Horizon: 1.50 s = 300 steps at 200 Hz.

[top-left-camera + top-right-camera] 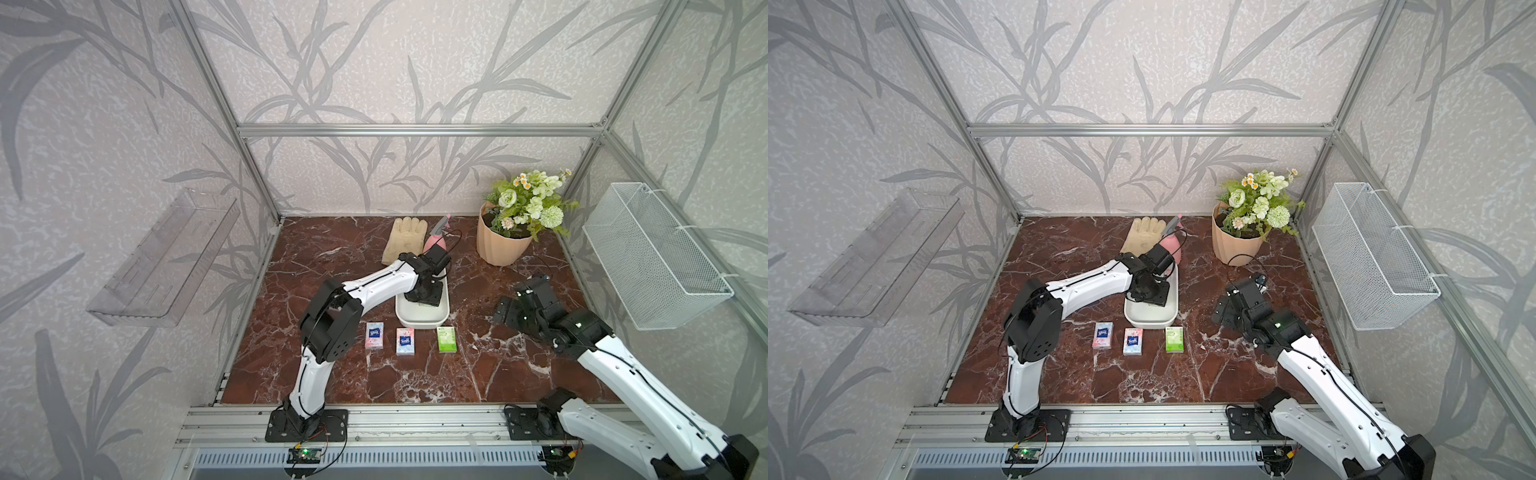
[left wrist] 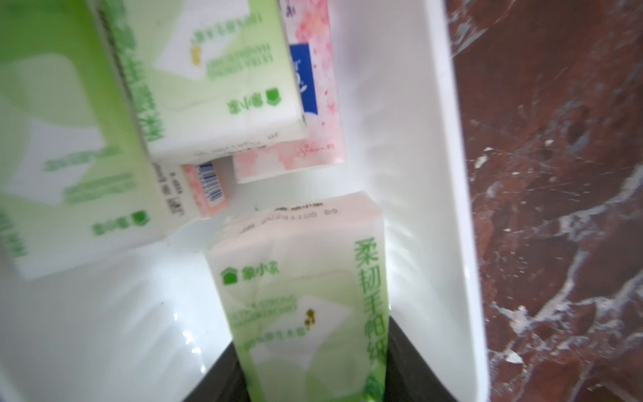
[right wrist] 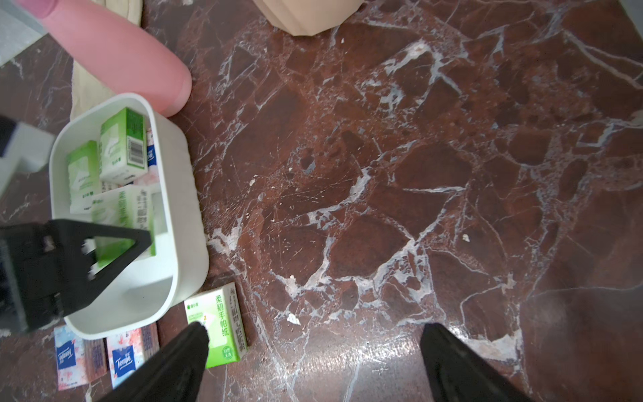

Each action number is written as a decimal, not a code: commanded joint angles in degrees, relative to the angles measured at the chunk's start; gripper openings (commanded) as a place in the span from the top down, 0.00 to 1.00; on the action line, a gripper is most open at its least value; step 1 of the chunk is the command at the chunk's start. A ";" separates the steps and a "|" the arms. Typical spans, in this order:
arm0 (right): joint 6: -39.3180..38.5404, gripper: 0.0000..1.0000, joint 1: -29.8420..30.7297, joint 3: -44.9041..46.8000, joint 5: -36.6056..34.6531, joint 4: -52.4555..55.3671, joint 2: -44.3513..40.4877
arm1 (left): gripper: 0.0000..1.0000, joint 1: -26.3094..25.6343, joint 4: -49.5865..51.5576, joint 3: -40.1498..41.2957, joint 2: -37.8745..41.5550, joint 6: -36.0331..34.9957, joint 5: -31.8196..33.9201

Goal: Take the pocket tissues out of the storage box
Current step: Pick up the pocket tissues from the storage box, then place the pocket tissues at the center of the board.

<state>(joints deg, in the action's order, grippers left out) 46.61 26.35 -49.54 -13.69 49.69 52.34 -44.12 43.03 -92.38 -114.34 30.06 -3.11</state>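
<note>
Left wrist view gives you the green tissue packet (image 2: 299,296) clamped in the left tool (image 2: 309,365) inside the storage box (image 2: 435,174); in both top views that grip is hidden. On the surface (image 1: 478,374) lie three packets (image 1: 406,340); right tool (image 3: 315,329) gapes, empty.

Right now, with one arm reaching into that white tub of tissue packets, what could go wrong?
The left gripper pinches a green tissue packet only near one end, so the soft pack might slip or twist on lifting. It stands close to the wall of the storage box and could catch the rim. A second green packet lies tilted over a pink packet nearby; a nudge might shift them.
</note>
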 commanded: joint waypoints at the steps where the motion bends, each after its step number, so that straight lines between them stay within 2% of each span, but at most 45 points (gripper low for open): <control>1: -1.42 0.01 -2.78 -1.83 -0.03 2.38 -0.71 | 0.48 -0.15 0.08 1.83 5.60 2.72 -0.21; 42: -4.83 0.01 -8.81 -3.17 0.96 2.76 -0.47 | 0.49 -0.61 -4.05 4.26 10.73 9.25 -4.41; 78: -6.35 0.01 -12.16 -4.31 0.29 3.09 -1.26 | 0.51 -4.69 -9.32 4.28 11.20 14.87 -6.83; 127: -6.23 0.01 -14.74 -9.62 -3.62 6.37 -2.19 | 0.52 -11.75 -16.00 2.98 6.27 22.45 -9.41; 178: -8.32 0.01 -15.51 -15.09 -7.05 10.69 -1.92 | 0.52 -16.07 -20.07 2.12 0.84 29.57 -8.47; 232: -10.03 0.01 -16.33 -17.33 -6.59 11.19 -1.01 | 0.53 -17.31 -22.02 3.53 -4.95 36.04 -9.19; 300: -11.01 0.01 -16.85 -16.08 -7.33 10.74 -1.62 | 0.51 -17.52 -18.83 0.87 -9.87 37.70 -11.46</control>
<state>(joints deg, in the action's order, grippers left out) 36.53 10.02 -65.73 -19.57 59.64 51.27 -61.45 22.02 -89.10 -123.35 66.52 -13.78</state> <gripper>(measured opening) 0.991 0.485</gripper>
